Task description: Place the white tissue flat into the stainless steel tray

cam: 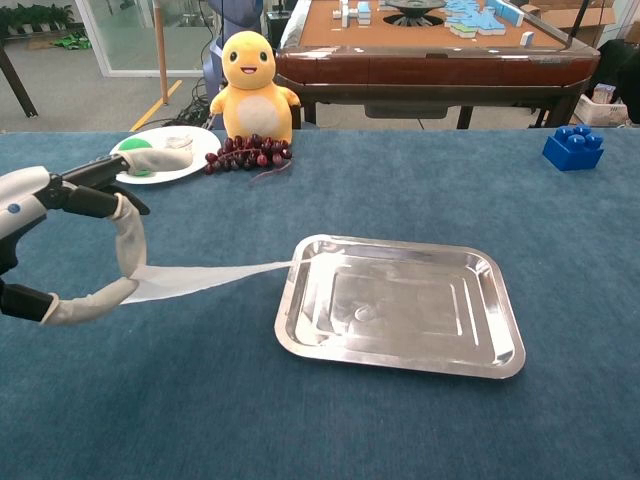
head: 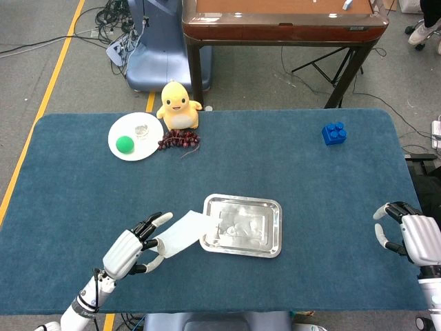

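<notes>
Left hand (head: 132, 249) pinches the white tissue (head: 185, 233), its far edge just over the stainless steel tray (head: 270, 227) rim (likely crumpling if dragged).

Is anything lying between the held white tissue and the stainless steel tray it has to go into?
Nothing visible does. The left hand holds the white tissue by one end, and its far edge already reaches over the left rim of the stainless steel tray. The tray's inside shows only bare metal.
</notes>
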`<action>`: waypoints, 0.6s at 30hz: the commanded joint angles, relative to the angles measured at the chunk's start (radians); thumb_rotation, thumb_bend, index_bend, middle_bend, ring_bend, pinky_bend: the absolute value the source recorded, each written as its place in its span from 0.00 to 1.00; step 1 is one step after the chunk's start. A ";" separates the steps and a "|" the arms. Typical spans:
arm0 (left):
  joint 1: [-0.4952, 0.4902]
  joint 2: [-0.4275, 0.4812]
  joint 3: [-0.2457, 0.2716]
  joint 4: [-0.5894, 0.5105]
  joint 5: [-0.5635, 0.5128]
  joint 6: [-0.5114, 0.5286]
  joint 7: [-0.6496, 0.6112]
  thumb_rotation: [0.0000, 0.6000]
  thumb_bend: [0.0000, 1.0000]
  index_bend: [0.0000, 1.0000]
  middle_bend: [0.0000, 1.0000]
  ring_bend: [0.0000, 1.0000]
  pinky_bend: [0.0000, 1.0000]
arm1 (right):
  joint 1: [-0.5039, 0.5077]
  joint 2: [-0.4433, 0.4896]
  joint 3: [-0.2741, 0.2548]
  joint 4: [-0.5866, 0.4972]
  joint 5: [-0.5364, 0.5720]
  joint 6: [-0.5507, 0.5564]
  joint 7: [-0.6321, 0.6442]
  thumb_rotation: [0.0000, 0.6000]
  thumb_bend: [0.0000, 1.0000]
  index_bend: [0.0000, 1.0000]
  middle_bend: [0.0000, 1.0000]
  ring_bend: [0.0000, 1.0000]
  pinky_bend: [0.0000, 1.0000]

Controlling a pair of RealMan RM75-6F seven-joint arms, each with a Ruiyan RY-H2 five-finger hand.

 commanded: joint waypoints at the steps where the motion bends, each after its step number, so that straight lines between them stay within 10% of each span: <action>1: 0.004 -0.014 0.014 0.019 0.027 0.024 0.001 1.00 0.49 0.66 0.09 0.00 0.21 | -0.001 0.001 0.001 0.000 0.000 0.001 0.001 1.00 0.46 0.48 0.42 0.27 0.37; 18: -0.003 -0.095 0.030 0.181 0.077 0.072 0.020 1.00 0.49 0.66 0.09 0.00 0.21 | -0.001 0.002 0.006 0.001 0.008 0.001 0.006 1.00 0.46 0.48 0.42 0.27 0.37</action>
